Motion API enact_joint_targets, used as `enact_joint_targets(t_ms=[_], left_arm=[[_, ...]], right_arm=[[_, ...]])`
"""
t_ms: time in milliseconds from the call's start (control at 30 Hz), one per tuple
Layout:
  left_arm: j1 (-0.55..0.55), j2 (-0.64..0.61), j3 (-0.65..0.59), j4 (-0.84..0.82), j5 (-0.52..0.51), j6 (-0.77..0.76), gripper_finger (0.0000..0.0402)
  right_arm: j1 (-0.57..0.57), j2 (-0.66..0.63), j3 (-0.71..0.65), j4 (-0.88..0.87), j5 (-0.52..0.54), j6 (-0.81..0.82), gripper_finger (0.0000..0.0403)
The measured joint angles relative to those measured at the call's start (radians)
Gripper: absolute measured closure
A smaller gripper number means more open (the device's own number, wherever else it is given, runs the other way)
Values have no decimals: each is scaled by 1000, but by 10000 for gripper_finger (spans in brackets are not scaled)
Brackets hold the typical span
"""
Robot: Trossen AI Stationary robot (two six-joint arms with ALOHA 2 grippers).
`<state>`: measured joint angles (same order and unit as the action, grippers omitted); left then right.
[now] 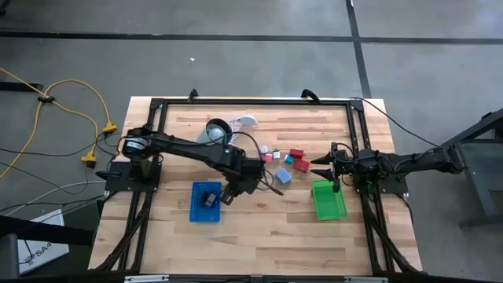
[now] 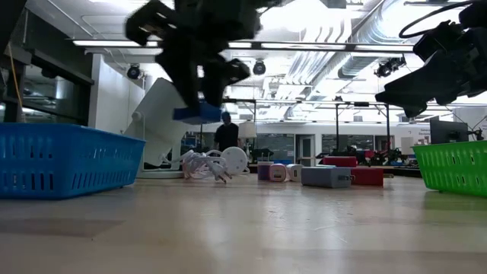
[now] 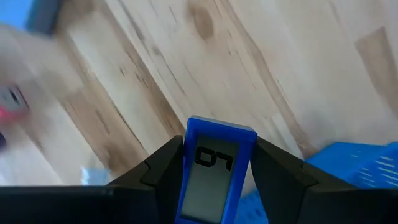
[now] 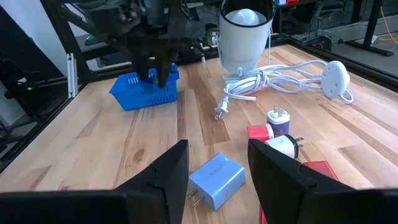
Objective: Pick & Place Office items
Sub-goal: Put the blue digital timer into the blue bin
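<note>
Looking down from the high view, the left gripper [image 1: 229, 194] hangs right at the edge of the blue tray [image 1: 206, 203], which already has one dark piece [image 1: 209, 197] sitting in it, so I'd guess the job is barely started: a little cluster of office items [image 1: 284, 159] sits mid-desk, between the two arms, and the green tray [image 1: 328, 200] looks bare. The right gripper [image 1: 324, 167] waits just beside that cluster, above the green tray's far end. From the low view, the left arm carries a small blue block [image 2: 199, 113] well up off the desk [image 2: 243, 228], with the blue tray off to one side and the leftover blocks lined up further back near a white cord. Left wrist view settles it: jaws clenched on the blue block with a grey face, tray rim [image 3: 357, 168] close by. Right wrist view shows its jaws partly open with nothing between them, over a pale-blue block [image 4: 216, 180], plus pink, white and red pieces nearby. Plenty of bare wood around both trays, so moving looks easy.
</note>
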<state>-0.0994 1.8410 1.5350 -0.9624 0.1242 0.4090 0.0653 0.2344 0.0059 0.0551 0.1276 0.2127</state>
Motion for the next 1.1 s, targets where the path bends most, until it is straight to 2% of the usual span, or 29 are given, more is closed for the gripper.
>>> enact_joint_targets(t_ms=[267, 533, 800, 1100], left_arm=[[-59, -210, -254, 122, -86, -196, 239], [-183, -345, -403, 142, -203, -437, 238], [-328, -365, -491, 212, -266, -692, 238], [-458, -331, -510, 235, -366, -955, 238]], right_arm=[[0, 0, 0, 0, 0, 0, 250], [0, 0, 0, 0, 0, 0, 250], [0, 0, 0, 0, 0, 0, 250], [0, 0, 0, 0, 0, 0, 250]])
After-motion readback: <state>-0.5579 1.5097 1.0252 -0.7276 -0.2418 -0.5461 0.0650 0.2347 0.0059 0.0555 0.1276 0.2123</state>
